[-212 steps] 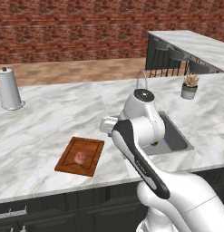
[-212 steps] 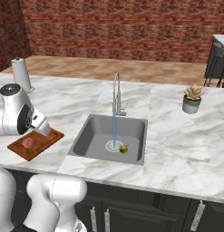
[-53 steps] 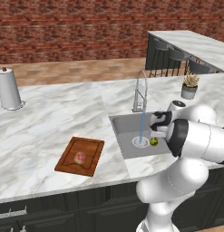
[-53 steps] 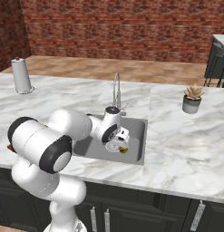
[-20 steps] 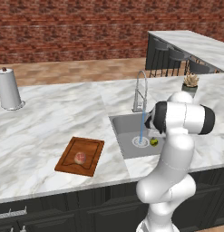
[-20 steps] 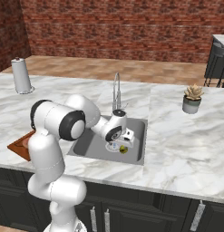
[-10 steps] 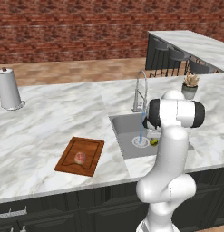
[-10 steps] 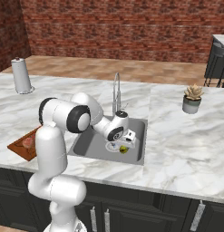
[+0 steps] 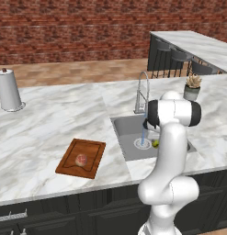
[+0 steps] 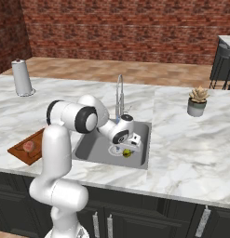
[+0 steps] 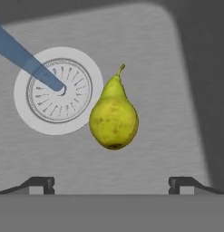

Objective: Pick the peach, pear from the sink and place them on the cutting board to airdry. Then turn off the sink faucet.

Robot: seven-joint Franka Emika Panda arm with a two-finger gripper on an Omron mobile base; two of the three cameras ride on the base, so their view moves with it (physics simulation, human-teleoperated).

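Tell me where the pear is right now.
The pear lies on the sink floor just beside the white-ringed drain, centred above the open gripper in the hand view.

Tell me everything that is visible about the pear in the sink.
The pear is yellow-green with small brown speckles, a narrow neck and a short stem. It lies on its side on the grey metal floor of the sink, just beside the white ring of the drain, its edge overlapping that ring in the hand view. The water stream lands on the drain, not on the fruit. The open gripper is above it, not touching.
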